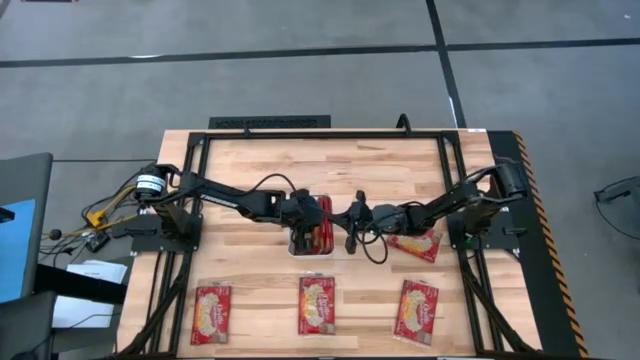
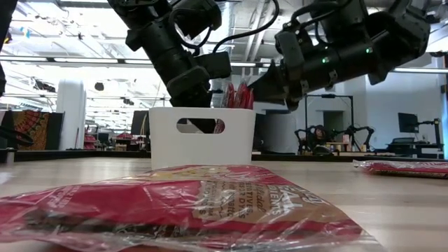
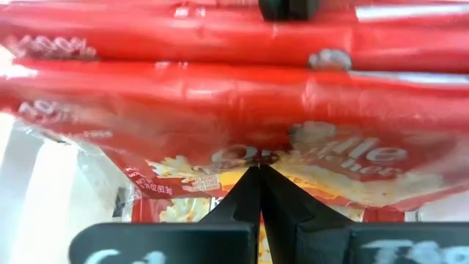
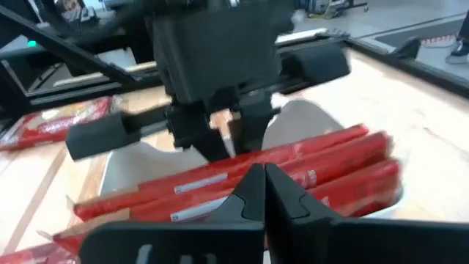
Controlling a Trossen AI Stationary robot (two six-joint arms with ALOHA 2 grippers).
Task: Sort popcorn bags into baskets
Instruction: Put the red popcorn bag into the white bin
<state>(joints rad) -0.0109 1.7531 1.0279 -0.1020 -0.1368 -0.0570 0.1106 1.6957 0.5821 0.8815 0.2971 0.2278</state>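
Both arms are meeting over the bin (image 1: pixel 310 245), which is sitting mid-surface (image 1: pixel 330 160) with bare wood open behind it and to either side. The left pincer (image 1: pixel 303 212) is reaching down into the bin's left half, fingers pressed together and pinching nothing that I can see; its tips are sitting right against the upright bags (image 3: pixel 220 95). The right pincer (image 1: pixel 352 220) is hovering just beside the bin's right rim, fingers pressed together too, empty.

The bin is white, low-walled, with rounded corners and an oval handle slot (image 2: pixel 201 126). Several red bags (image 4: pixel 242 180) are standing on edge inside it, packed face to face, their tops poking above the rim; I cannot count them exactly.

Four more bags are lying flat outside. One (image 1: pixel 414 243) is resting under the right arm, near its pincer. Three are lining the near edge, well apart from both pincers: left (image 1: pixel 211 312), middle (image 1: pixel 317 305), right (image 1: pixel 417 309). Each is red with a pale yellow-white picture at its centre.
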